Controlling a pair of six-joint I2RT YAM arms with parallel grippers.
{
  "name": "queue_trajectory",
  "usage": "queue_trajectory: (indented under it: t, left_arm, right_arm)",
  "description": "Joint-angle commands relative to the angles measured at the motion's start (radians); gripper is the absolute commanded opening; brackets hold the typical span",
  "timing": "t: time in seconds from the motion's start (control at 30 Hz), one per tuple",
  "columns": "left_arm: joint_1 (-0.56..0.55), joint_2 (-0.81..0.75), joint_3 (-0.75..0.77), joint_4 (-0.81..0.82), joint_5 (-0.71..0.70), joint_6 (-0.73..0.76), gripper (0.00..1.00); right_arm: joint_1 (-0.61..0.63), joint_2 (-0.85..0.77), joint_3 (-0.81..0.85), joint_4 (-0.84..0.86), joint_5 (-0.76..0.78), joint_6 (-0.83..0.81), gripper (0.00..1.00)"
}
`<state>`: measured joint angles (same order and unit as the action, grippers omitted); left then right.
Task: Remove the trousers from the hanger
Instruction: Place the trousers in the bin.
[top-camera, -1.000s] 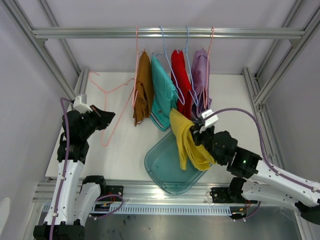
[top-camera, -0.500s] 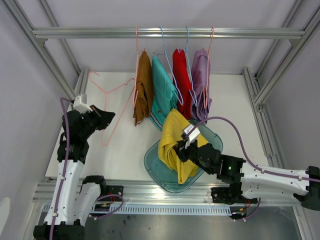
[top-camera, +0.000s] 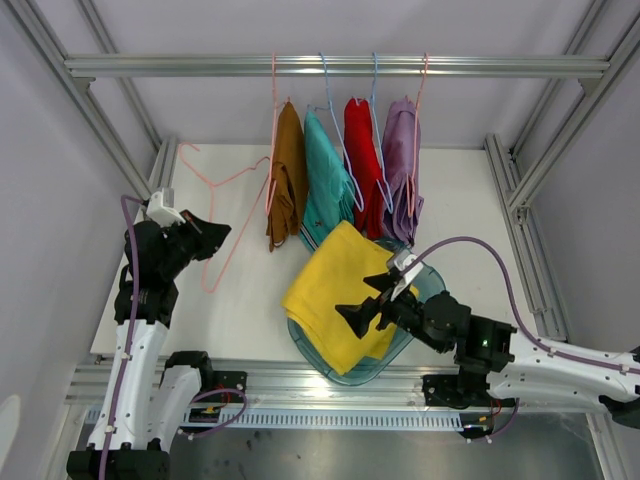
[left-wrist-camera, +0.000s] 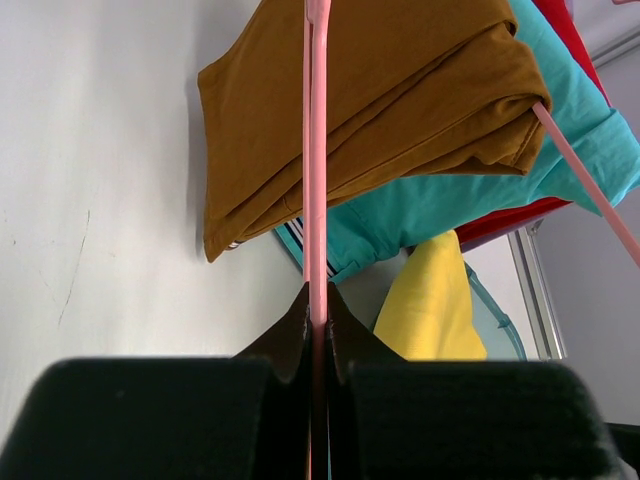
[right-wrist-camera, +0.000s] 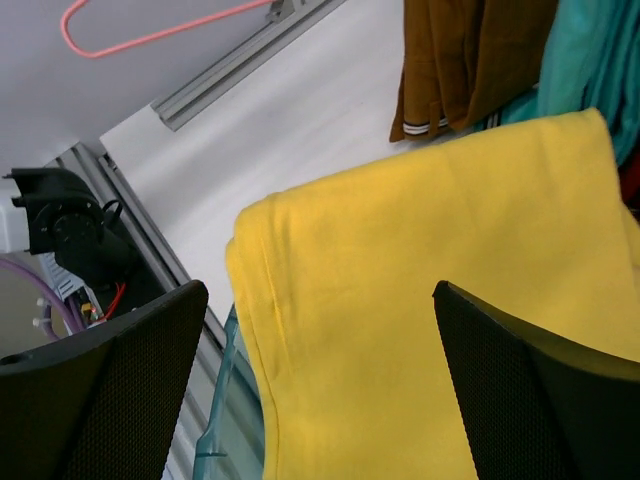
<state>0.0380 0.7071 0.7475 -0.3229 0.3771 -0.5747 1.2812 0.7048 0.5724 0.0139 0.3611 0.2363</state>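
White counter (top-camera: 250, 290) carries a teal tub (top-camera: 352, 378) at lower centre, yellow trousers (top-camera: 325, 295) draped across; right fingers (top-camera: 365, 300) gape empty, left fingers (left-wrist-camera: 318, 330) pinch the pink hanger (left-wrist-camera: 316, 150).

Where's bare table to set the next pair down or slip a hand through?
Free: the table right of the lilac trousers up to the frame, and the strip between the pink hanger and the bin. Crowded: under the rail, where four pairs hang close together, and the bin itself, mostly covered by the yellow trousers.
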Motion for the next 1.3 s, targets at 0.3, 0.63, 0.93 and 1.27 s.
queue_trajectory:
  t: [0.3, 0.63, 0.93, 1.27]
  left_arm:
    - [0.007, -0.004, 0.013, 0.050, 0.039, 0.012, 0.01]
    - [0.002, -0.005, 0.013, 0.051, 0.043, 0.012, 0.01]
    - [0.002, -0.005, 0.013, 0.056, 0.052, 0.010, 0.01]
    - [-0.001, -0.003, 0.013, 0.056, 0.059, 0.013, 0.01]
  right_arm:
    - [-0.081, 0.203, 0.043, -0.094, 0.168, 0.070, 0.99]
    - [-0.209, 0.407, -0.058, 0.150, 0.041, 0.093, 0.99]
    - [-0.240, 0.617, -0.140, 0.345, -0.036, 0.150, 1.00]
    - [-0.220, 0.509, -0.007, 0.088, 0.038, 0.161, 0.99]
